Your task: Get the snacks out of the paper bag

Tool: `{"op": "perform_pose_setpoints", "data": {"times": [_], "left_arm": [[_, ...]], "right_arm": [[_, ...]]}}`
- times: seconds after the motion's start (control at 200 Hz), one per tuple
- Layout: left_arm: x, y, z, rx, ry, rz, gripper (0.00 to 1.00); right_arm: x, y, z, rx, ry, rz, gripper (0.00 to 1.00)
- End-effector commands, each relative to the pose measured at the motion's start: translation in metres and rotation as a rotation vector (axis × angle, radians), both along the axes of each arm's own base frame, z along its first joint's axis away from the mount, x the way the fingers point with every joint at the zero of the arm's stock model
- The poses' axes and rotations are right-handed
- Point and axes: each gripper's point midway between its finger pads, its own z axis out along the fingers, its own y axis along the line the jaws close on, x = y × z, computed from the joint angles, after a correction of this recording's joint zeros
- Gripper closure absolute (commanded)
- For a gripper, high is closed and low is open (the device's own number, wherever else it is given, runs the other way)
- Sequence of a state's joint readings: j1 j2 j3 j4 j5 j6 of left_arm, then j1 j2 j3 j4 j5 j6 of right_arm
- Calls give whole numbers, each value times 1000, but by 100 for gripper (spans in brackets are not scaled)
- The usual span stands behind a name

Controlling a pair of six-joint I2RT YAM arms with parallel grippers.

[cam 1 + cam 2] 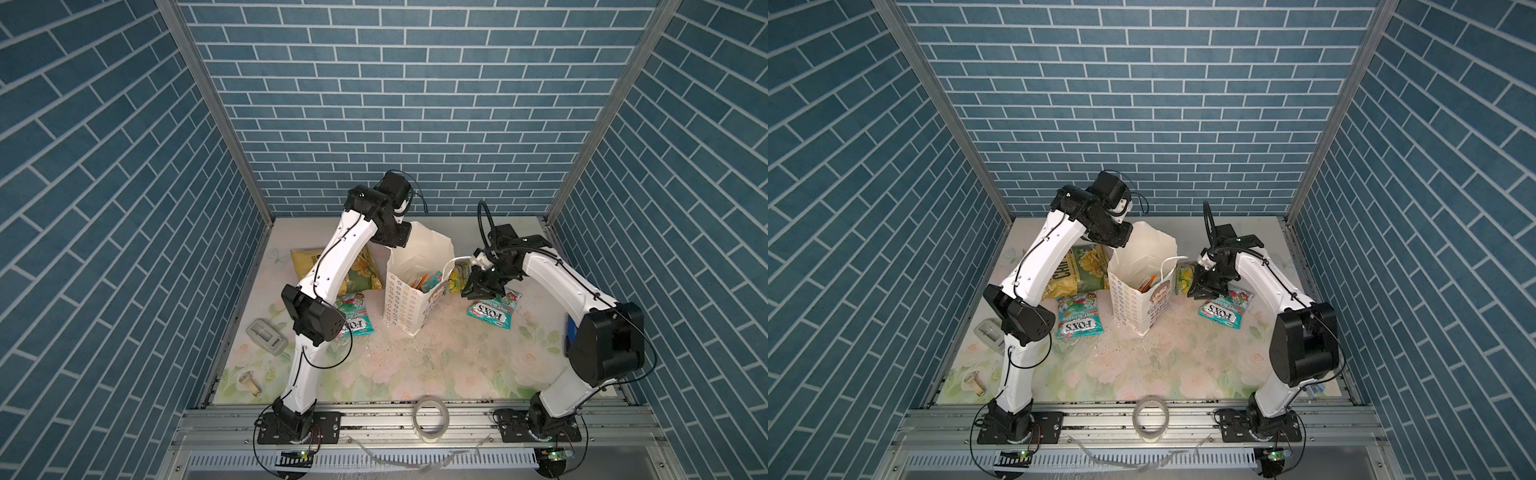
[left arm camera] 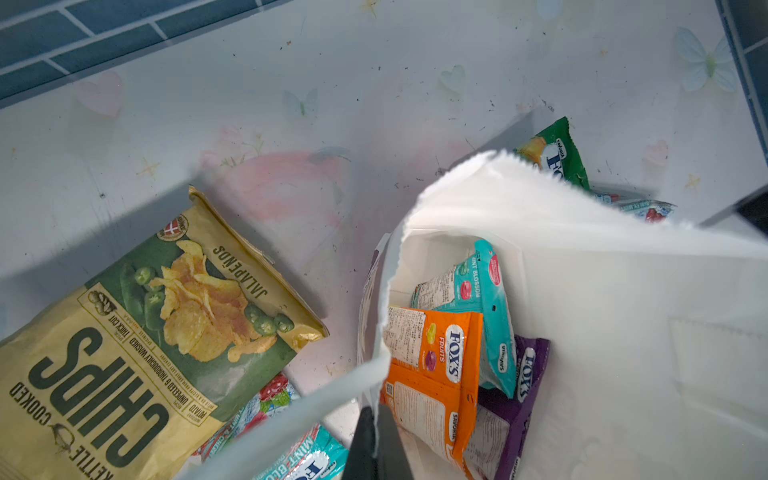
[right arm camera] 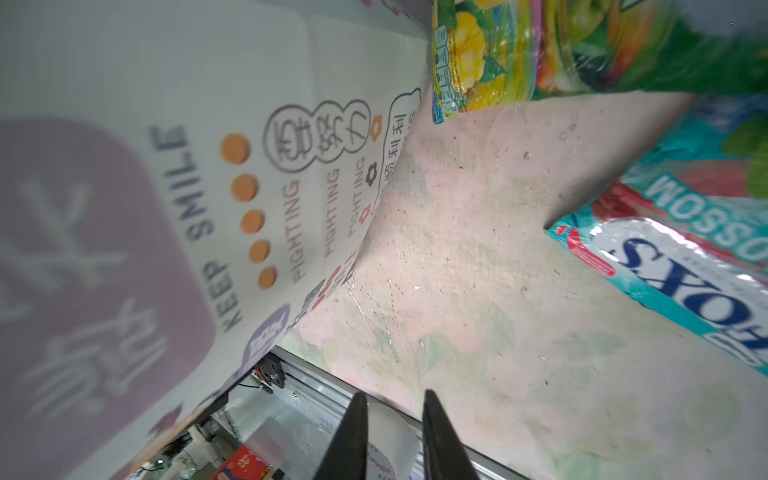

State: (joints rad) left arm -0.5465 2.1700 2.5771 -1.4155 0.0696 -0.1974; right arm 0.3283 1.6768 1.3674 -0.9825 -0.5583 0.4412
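Left wrist: white, ragged-rimmed paper bag (image 2: 582, 311)

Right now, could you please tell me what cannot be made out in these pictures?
- Paper bag contents: in both top views its walls hide most of the inside.
- Purple packet: left wrist view, mostly under the orange packet.
- Left claw: cut off by that view's edge.
- Yellow-green packet print: right wrist view, blurred.

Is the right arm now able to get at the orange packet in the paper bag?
Probably not directly. The right gripper is low outside the paper bag, whose wall stands between it and the orange packet. The left gripper pinches the open rim, so only from above.
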Motion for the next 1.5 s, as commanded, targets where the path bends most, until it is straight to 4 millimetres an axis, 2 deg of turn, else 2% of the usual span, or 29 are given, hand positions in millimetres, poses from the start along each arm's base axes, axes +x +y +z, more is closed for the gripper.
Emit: {"op": "perform_pose_setpoints", "data": {"times": [0.0,0.21,0.445,0.765,1.065,1.175,1.275,1.37,1.495], "left_arm": [[19,-9,4,-45,-57,-23,100],[30,-24,-5,-92,-54,-46,100],[42,-34,-10,-110,-82,-68,100],[61,-40,1,-150,-156,-76,100],[65,-47,19,-186,-213,-141,100],[54,-54,37,-231,-227,-185,100],[35,-58,44,-244,-204,-234,100],[8,-67,42,-231,-155,-296,100],[-26,-80,19,-148,-87,-394,100]], "right_arm": [[18,18,3,99,-19,-68,79],[12,36,-36,155,86,-127,81],[12,59,-64,98,126,-110,81],[33,76,-97,127,160,-233,80],[69,116,-101,235,104,-328,80],[84,128,-101,282,74,-391,80],[97,131,-99,312,33,-448,80],[105,129,-101,294,0,-473,80],[97,128,-101,301,15,-450,79]]}}
